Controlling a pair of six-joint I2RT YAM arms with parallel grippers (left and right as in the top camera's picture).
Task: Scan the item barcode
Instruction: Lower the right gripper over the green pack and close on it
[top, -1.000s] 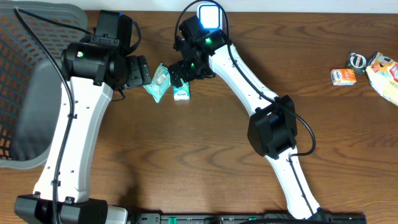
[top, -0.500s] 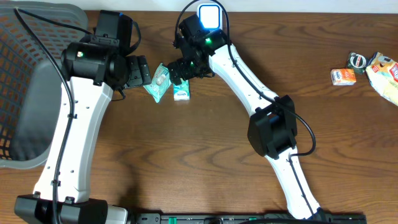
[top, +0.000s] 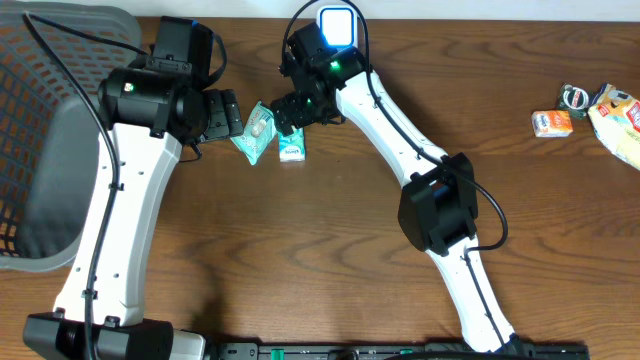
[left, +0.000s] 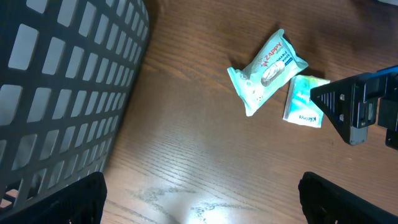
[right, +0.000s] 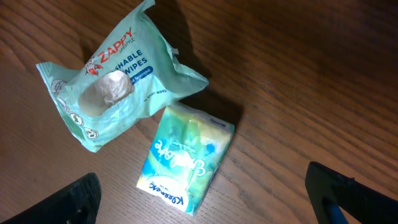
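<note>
Crowding was the main hazard. At far left sat the basket (top: 60, 150). Next, the left gripper (top: 225, 113) hung released and empty just beside the wipes pack (top: 255, 132). That pack seemed to touch the tissue pack (top: 291, 150), which lay under the right gripper (top: 290, 113), also spread wide and empty. With 2 packs touching, a closing grip would likely drag both and could bury the barcode, which no view showed.

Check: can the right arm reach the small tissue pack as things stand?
Probably yes: the right gripper hangs open above the tissue pack, nothing covers it, though the wipes pouch lies close beside.
</note>
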